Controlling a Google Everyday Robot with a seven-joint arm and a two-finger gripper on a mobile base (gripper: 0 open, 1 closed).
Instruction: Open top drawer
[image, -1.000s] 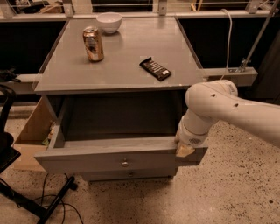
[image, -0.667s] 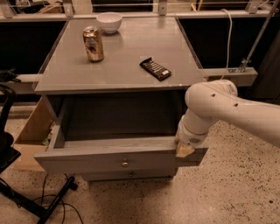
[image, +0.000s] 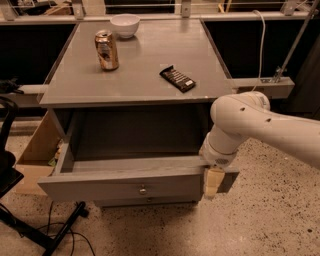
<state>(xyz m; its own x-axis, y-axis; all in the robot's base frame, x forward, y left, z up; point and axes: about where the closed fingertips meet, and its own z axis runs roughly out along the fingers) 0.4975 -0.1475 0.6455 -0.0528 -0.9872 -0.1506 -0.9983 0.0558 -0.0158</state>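
The top drawer (image: 115, 185) is a wide grey drawer with a small round metal knob (image: 143, 190) at the centre of its front. It stands pulled far out from under the grey table top, and its grey box interior (image: 132, 145) looks bare. My gripper (image: 213, 182) hangs from the white arm at the right end of the drawer front, its pale fingers (image: 214, 181) over the front panel's top edge. A shorter drawer front (image: 147, 202) shows just below.
On the grey table top (image: 140, 70) stand a drink can (image: 107, 50), a white bowl (image: 125, 25) and a dark snack bar (image: 177, 78). A cardboard box (image: 35, 155) sits left of the cabinet. A black stand (image: 20, 220) with cables is at the lower left. Speckled floor lies around.
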